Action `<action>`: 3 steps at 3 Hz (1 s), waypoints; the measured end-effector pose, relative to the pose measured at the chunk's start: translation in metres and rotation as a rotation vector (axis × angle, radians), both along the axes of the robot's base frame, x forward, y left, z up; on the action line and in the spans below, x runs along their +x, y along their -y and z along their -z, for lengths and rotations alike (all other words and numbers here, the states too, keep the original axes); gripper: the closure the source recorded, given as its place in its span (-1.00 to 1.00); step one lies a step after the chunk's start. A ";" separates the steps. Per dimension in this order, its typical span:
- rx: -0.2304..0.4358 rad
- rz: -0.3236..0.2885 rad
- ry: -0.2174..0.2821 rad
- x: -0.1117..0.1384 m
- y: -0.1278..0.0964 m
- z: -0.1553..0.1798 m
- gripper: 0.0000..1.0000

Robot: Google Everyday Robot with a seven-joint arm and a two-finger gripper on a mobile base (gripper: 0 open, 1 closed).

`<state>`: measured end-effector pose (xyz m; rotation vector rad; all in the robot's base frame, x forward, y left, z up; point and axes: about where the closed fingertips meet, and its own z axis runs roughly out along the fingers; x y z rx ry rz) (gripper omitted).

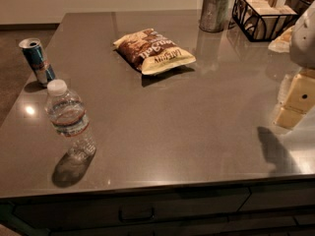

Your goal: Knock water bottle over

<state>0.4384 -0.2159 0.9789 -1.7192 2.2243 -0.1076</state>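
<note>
Here, a wide grey-brown counter (187, 112) fills the view, seen from above its near edge. The water bottle (70, 119) stands upright near the front left corner, white cap on, its label band round the middle, with a dark shadow falling toward the counter's edge. Just behind it, close to the left edge but not touching it, stands a slim blue-and-silver can (37, 60).

The gripper (294, 104) is at the far right side of the view, a pale yellowish block below a white piece of the arm, hanging low over the counter's right end (its shadow lies on the surface just in front of it). Whether it is open or closed I cannot tell. It holds nothing that I can see. The bottle is well apart from it, across a long stretch of bare counter.

Further back, a crumpled snack bag (153, 50) lies flat near the middle. Behind that, at the back right, stand a metal cup (214, 14) and a black wire basket (261, 14) of packets.
</note>
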 end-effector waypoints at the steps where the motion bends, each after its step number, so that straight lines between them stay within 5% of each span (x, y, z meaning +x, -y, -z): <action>1: 0.000 0.000 0.000 0.000 0.000 0.000 -1.00; 2: 0.026 -0.007 0.007 0.001 -0.004 -0.002 -1.00; 3: 0.120 -0.058 -0.012 -0.001 -0.032 0.005 -1.00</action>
